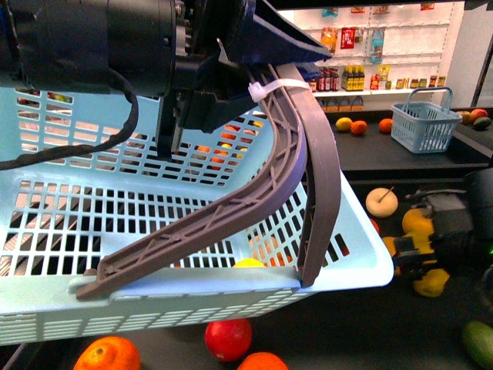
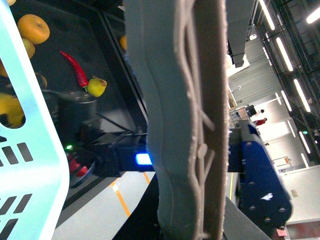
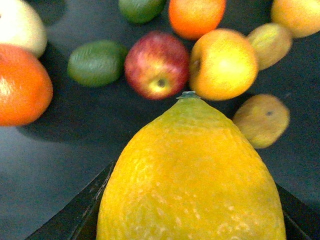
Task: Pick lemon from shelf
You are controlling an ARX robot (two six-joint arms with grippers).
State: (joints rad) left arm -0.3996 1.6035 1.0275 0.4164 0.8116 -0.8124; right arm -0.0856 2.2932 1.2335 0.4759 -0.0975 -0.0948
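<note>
No text could be read: labels on the bottles (image 1: 353,77) on the white shelves (image 1: 385,92), upper right of the front view, were too small. The right claw (image 3: 195,205) was clenched on the lemon (image 3: 190,145). Its dark fingers (image 3: 90,210) flanked the fruit low in the right wrist frame, and the lemon's tip pointed toward the gap between a red apple (image 3: 157,65) and a yellow-orange fruit (image 3: 222,62). The shelf (image 3: 55,160) tray was bare at lower left of that frame, bordered by a green fruit (image 3: 97,62) and an orange (image 3: 22,85). The light-blue basket (image 1: 347,270) filled the left and centre of the front view. Its grey handle (image 1: 320,169) was zip-tied up at the left claw (image 1: 185,127); that claw's grip couldn't be told. The basket's right corner sat near the right arm (image 1: 454,227).
</note>
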